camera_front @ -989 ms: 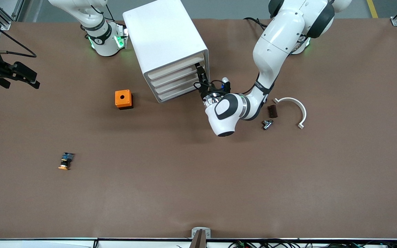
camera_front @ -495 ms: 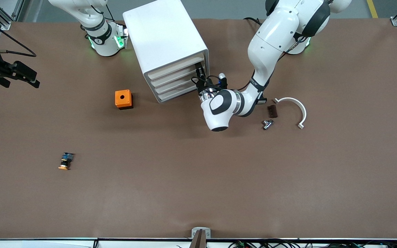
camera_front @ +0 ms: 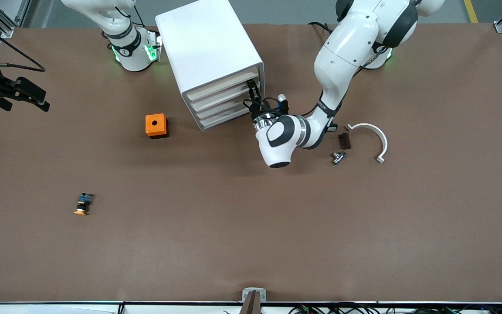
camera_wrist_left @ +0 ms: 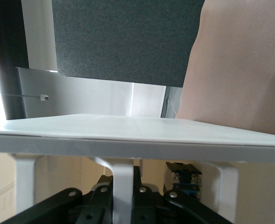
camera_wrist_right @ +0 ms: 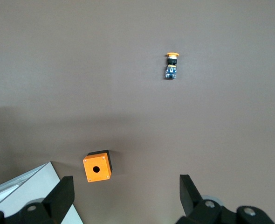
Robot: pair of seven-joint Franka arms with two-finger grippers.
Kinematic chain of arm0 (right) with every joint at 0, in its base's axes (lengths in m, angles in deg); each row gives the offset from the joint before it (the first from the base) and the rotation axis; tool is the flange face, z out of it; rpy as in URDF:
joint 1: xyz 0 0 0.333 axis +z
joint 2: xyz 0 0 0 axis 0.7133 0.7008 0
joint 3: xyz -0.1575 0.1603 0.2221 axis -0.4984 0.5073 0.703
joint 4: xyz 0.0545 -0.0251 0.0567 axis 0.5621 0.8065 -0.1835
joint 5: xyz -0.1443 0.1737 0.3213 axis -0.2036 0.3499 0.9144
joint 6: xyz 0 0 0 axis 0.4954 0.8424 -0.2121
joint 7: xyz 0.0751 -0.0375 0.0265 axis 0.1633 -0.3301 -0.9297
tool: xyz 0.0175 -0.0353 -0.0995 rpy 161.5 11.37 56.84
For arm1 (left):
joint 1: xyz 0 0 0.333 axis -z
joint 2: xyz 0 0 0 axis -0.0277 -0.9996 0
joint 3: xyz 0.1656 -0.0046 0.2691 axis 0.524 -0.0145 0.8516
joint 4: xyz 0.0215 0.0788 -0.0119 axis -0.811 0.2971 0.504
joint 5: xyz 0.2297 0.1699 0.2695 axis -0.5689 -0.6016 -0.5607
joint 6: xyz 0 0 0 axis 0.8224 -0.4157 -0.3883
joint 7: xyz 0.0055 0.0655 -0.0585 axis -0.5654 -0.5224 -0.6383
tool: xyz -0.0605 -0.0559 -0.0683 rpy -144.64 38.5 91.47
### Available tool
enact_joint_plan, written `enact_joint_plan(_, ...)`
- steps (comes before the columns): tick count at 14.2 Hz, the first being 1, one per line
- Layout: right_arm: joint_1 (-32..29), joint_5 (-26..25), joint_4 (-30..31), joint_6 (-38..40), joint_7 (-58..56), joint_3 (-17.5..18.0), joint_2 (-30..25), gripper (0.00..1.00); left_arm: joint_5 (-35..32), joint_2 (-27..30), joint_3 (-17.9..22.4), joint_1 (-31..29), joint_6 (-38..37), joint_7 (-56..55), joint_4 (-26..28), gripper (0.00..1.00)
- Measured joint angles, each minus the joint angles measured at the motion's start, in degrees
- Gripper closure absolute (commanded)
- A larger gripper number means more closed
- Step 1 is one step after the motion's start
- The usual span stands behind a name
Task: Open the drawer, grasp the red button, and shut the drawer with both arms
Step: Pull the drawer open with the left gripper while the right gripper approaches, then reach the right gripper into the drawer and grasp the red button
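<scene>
The white cabinet stands between the arm bases, its stacked drawer fronts all pushed in. My left gripper is at the top drawer, at the end toward the left arm. In the left wrist view this gripper is shut on a thin white tab of that drawer front. Beside the fingers a black and blue block with two screws shows inside the cabinet; it looks like the button's rear, and its cap is hidden. My right gripper waits open and empty, high over the right arm's end of the table.
An orange cube with a round hole sits beside the cabinet. An orange-capped button lies nearer the camera. By the left arm lie a white curved bracket, a dark brown block and a small metal part.
My left gripper moved in to the cabinet front and closed on the drawer's tab. The drawer has not visibly moved. The right arm stayed still.
</scene>
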Motion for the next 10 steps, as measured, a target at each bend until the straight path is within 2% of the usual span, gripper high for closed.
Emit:
enact_joint_plan(4, 0.1, 0.4, -0.8, -0.9, -0.9, 0.1, 7.6, 0.00, 0.0, 0.0, 0.3, -3.3, -0.1, -1.8, -0.2, 0.89)
enact_joint_plan(10, -2.5, 0.5, -1.9, -2.2, -1.8, -0.6, 11.8, 0.00, 0.0, 0.0, 0.6, -10.3, 0.9, -1.8, -0.9, 0.85)
